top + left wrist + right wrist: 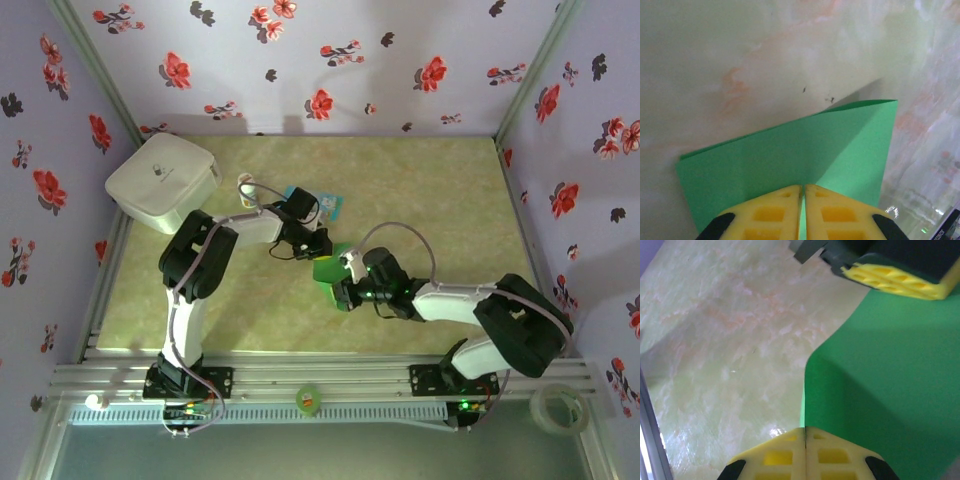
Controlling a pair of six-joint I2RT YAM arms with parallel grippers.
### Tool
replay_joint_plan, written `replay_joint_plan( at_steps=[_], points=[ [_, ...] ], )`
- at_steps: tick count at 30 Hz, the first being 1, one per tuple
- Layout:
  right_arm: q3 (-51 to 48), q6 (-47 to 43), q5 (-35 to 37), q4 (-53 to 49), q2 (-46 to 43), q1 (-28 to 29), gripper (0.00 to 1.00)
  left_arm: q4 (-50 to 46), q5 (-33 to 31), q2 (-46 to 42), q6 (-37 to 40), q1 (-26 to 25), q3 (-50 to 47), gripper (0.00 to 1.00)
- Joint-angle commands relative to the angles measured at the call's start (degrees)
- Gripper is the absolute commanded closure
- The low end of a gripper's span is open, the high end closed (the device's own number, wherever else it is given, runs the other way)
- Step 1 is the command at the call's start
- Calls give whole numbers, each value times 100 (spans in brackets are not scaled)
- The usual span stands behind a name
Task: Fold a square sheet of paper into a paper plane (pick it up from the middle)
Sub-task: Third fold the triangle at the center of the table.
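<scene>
Starting at the near edge of the bench, a metal rail [330, 375] carries both arm bases. A small green roll [307, 400] lies at its middle and a clear tape roll [558, 408] near the right corner.

Past the rail, near the middle of the bench, the right gripper [805, 429] has its jaws pressed fully together. The edge of the square sheet of paper [890, 370] runs into them, so the grip appears to be on that edge. The sheet is off the surface and bows in a curve between the two grippers.

Just beyond it, the left gripper [803, 187] has its jaws narrowed to a thin slit with green showing inside it, clamped on the opposite edge of the sheet.

Progress, as a judgement:
- Done: the sheet is picked up and held by both arms. The left wrist view shows a faint lengthwise crease and what looks like a doubled layer along the far edge, which suggests one early fold.
- Left: no pointed nose or layered wings are present, so most of the folding remains.

Farther back, a blue-and-white packet [328, 205] lies near the left arm's wrist. A white box [162, 182] occupies the far left corner.

The bench [430, 190] has a pale green marbled surface with a slight sheen. Lilac walls [400, 60] printed with red and dark flowers enclose it on the far, left and right sides.
</scene>
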Motion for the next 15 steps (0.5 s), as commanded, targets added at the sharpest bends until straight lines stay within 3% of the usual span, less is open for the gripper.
replay_joint_plan(
  at_steps=[1,7,15],
  points=[
    [282,18,-13,-439,151,-141,100,-278,-221,176,164,-38,-97,88],
    [663,-86,297,-1084,396,-396,100,-284,-242,150,145,-38,-91,89],
    [924,-43,195,-1320,680,-479,100,-297,-241,106,124,-42,-89,89]
  ],
)
